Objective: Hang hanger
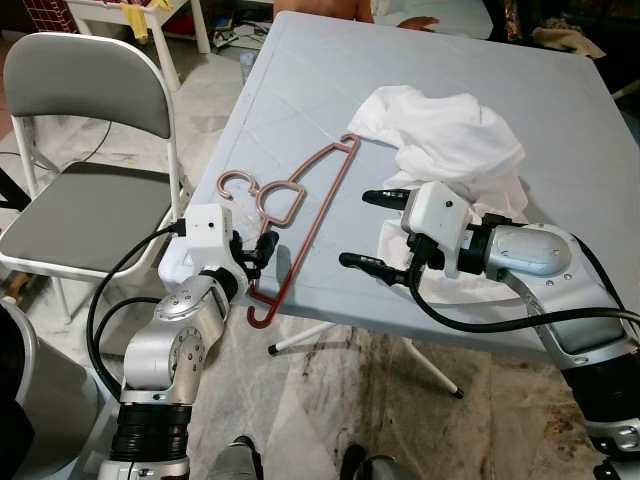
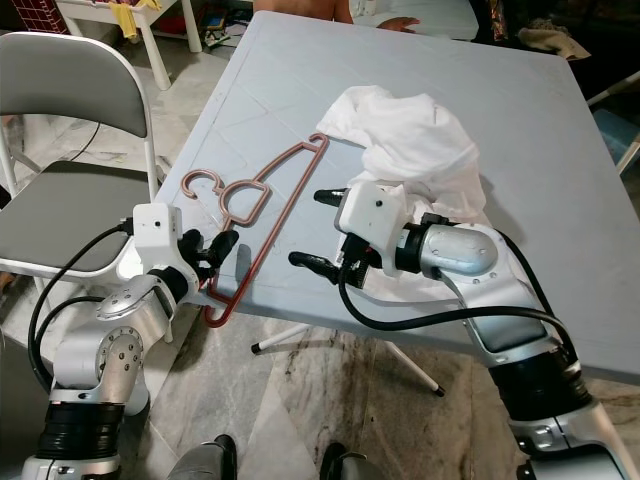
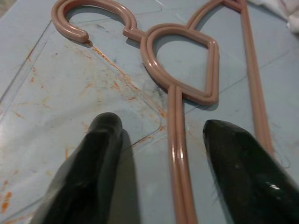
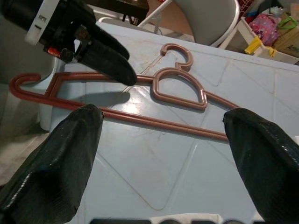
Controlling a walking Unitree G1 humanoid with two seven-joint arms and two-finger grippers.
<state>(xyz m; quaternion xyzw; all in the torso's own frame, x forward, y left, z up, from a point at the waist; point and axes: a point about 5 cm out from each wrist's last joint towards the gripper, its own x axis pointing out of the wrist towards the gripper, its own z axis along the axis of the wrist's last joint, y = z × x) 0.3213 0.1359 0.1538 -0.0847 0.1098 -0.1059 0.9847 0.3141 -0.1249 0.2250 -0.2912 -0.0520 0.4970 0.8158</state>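
Note:
A pink-brown plastic hanger (image 1: 321, 215) lies flat on the grey-blue table (image 1: 560, 120) near its front left corner. Its hook points left, and one curled end sticks out past the front edge. My left gripper (image 1: 262, 248) is open at that corner. In the left wrist view, one arm of the hanger (image 3: 176, 140) runs between its two fingers, which do not touch it. My right gripper (image 1: 372, 232) is open just right of the hanger, low over the table, facing the hanger (image 4: 140, 120) with nothing held.
A crumpled white cloth (image 1: 440, 130) lies on the table behind my right wrist. A grey folding chair (image 1: 90, 200) stands left of the table, close to my left arm. A person's hand (image 1: 420, 22) rests at the far table edge. Tiled floor lies below.

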